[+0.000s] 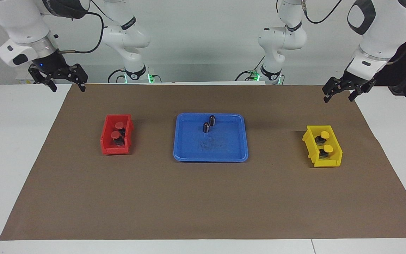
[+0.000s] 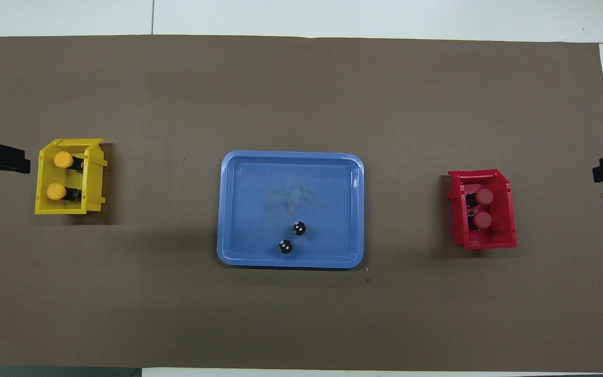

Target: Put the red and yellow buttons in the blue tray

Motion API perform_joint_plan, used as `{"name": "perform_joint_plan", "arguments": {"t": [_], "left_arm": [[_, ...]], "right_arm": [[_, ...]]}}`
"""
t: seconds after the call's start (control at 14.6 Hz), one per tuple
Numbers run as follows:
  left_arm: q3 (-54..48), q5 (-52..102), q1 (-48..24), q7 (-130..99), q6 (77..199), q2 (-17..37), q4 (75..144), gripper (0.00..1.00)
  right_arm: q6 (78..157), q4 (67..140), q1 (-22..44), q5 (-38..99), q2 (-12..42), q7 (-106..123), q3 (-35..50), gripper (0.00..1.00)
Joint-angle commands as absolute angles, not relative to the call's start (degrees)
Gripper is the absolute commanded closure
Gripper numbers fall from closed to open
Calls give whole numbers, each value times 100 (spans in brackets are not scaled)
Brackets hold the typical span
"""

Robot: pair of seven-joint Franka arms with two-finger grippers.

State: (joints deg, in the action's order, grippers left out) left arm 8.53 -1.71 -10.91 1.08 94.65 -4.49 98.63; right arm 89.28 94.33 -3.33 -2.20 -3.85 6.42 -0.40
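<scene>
- Both sets of jaws stand spread apart with nothing between them: the right gripper (image 1: 57,82) hangs over the mat's edge at the right arm's end of the table, and the left gripper (image 1: 340,92) hangs over the mat's edge at the left arm's end.
- The blue tray (image 1: 224,148) lies mid-mat; two dark capless cylinders (image 1: 209,124) stand upright in its part nearer the robots.
- The two red buttons (image 1: 117,129) sit inside the red bin (image 1: 108,148), toward the right arm's end, well apart from the tray.
- The two yellow buttons (image 1: 325,141) sit inside the yellow bin (image 1: 324,163), toward the left arm's end.
- A brown mat (image 1: 203,201) covers the table.
</scene>
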Motion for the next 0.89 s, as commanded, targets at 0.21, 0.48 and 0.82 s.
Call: {"name": "perform_joint_plan", "arguments": {"t": [0.21,0.48,0.82], "left_arm": [[870,-158,-1081,176,9396,-527,9923,0],[870,-158,-1081,176,9396,-527,9914,0],[861,-158,-1099,193,9466,-519,9914,0]], "right_arm": [[11001,11319,70,0,-678,202,0,19],[12028,12135,35,9,-308,106,-9,32],[12770,12674,0,9,-71,53,-9,35]]}}
